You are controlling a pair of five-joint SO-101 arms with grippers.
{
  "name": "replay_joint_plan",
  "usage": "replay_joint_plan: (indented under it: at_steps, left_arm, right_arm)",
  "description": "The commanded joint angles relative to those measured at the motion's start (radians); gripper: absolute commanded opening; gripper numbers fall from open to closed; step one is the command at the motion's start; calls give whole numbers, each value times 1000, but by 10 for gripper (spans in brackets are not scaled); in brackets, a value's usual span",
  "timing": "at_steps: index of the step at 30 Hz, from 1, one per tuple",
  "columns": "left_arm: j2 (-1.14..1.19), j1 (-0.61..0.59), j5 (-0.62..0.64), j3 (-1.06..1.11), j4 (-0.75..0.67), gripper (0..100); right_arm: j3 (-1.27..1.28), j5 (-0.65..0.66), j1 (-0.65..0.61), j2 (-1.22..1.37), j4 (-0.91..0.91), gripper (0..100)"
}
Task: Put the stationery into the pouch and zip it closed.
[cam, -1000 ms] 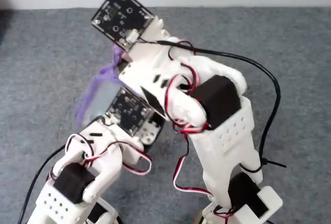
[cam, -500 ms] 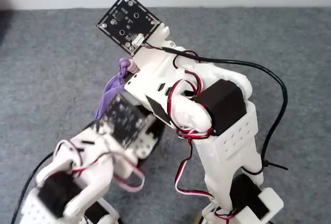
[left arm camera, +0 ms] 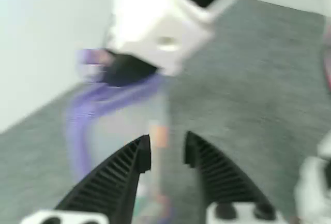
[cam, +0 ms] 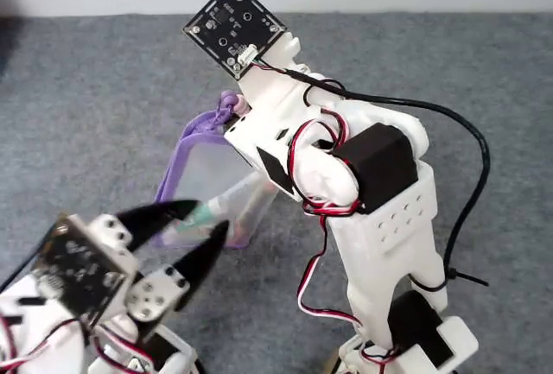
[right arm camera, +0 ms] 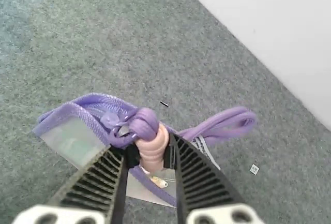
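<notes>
Altogether one pouch [cam: 204, 168], two end effectors [left arm camera: 166, 144] [right arm camera: 148, 150]

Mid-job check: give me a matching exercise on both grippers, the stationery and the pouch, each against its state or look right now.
Things:
1. right gripper
2. left gripper
3. stationery
4. pouch

States:
a. open, holding nothing
b. clear with purple trim
c. shut on the pink pull
d. lying inside the pouch

Pairs: 1-c, 2-a, 3-d, 4-b
</notes>
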Motion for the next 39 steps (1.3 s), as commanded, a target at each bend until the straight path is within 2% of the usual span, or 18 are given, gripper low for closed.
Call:
replay_joint_plan:
  at_steps: [1,5,9,12,19,31,39]
  left_arm:
    - [9,-204,-98,-42,5,209]
    - [11,-342,-130,-39,-9,254]
    - [11,-374,-133,-39,-11,276]
    - [9,-382,-153,-21,-9,276]
    - [6,-508,-198,54,-44,276]
    - [9,-499,-216,196,-183,303]
    - [9,-339,-218,282,-193,302]
  right_arm:
    - [2,-6,1,-53,7,7]
    - [2,-5,-47,-56,7,7]
    - [2,-5,-70,-56,7,7]
    - [-2,57,-70,-59,18,7]
    - [2,123,-71,-96,27,7]
    - [2,137,-179,-101,28,7]
    - [2,137,-177,-101,25,7]
